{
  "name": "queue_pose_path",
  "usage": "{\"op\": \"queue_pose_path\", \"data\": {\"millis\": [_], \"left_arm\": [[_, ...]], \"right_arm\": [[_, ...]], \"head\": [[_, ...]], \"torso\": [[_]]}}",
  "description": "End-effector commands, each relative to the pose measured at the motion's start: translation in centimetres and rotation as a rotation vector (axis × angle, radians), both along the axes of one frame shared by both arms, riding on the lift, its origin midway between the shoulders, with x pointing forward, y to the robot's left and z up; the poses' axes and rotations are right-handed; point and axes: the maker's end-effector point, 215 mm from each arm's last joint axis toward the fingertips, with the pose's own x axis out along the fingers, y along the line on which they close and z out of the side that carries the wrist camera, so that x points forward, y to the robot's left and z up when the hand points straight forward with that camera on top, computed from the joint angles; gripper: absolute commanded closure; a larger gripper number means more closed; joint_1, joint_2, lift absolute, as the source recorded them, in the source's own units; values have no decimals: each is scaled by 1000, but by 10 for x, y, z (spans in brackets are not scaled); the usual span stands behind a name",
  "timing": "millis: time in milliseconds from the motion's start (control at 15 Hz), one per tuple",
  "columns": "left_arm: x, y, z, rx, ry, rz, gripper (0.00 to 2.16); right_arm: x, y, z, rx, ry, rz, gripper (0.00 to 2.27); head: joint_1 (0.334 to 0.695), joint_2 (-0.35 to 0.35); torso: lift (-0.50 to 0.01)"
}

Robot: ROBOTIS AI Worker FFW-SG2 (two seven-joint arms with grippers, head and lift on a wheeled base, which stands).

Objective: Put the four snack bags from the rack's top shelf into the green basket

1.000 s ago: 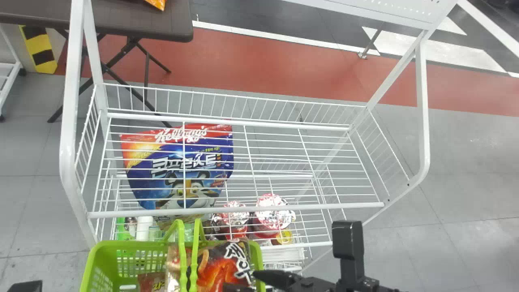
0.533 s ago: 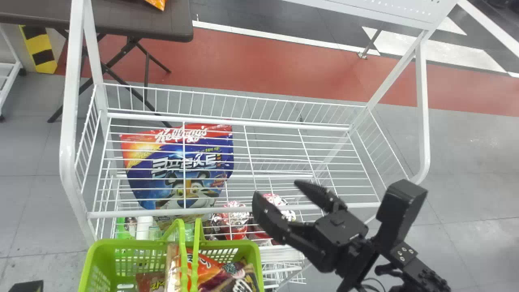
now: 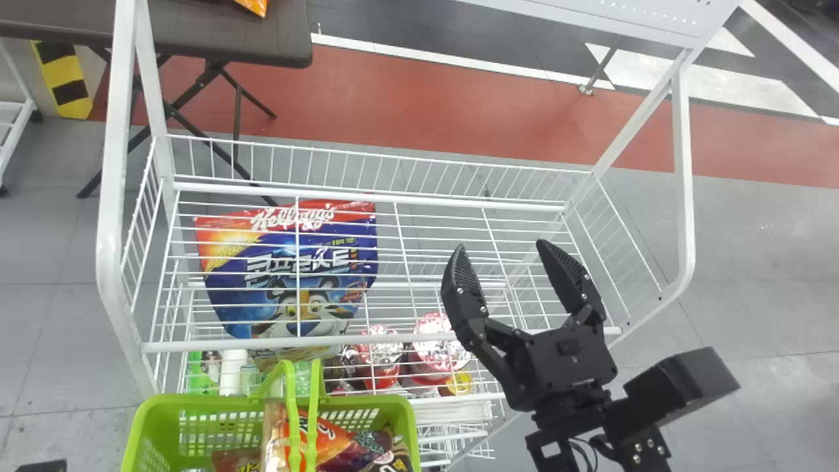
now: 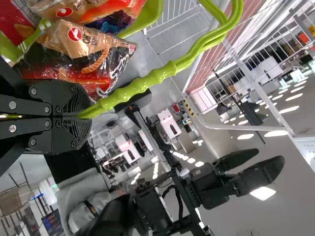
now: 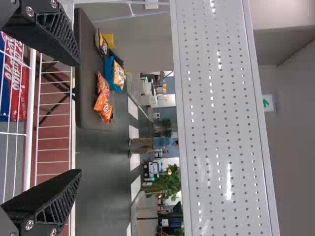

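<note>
Snack bags [image 3: 331, 447] lie in the green basket [image 3: 141, 432]. The right gripper [image 3: 503, 249] holds its two black fingers wide apart with nothing between them, pointing across the rack's wire shelf [image 3: 380, 339] toward its far side. Behind them, the wrist and forearm slant back to the bottom edge, right of the basket. The left gripper [image 4: 82, 115] has its fingers closed around the basket's green handle [image 4: 140, 84].
</note>
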Motion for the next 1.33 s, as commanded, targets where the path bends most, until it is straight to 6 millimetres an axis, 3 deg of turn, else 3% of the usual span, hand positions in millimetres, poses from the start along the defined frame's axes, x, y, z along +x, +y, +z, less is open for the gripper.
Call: {"op": "queue_pose_path", "data": {"millis": [0, 1267], "left_arm": [[0, -1, 1, 0, 0, -1, 2121], [1, 0, 0, 3, -2, 1, 2118]], "right_arm": [[-1, -1, -4, 13, 8, -1, 29], [-1, -15, 3, 41, 7, -25, 33]], "head": [[695, -350], [695, -350]], "torso": [[0], [0]]}}
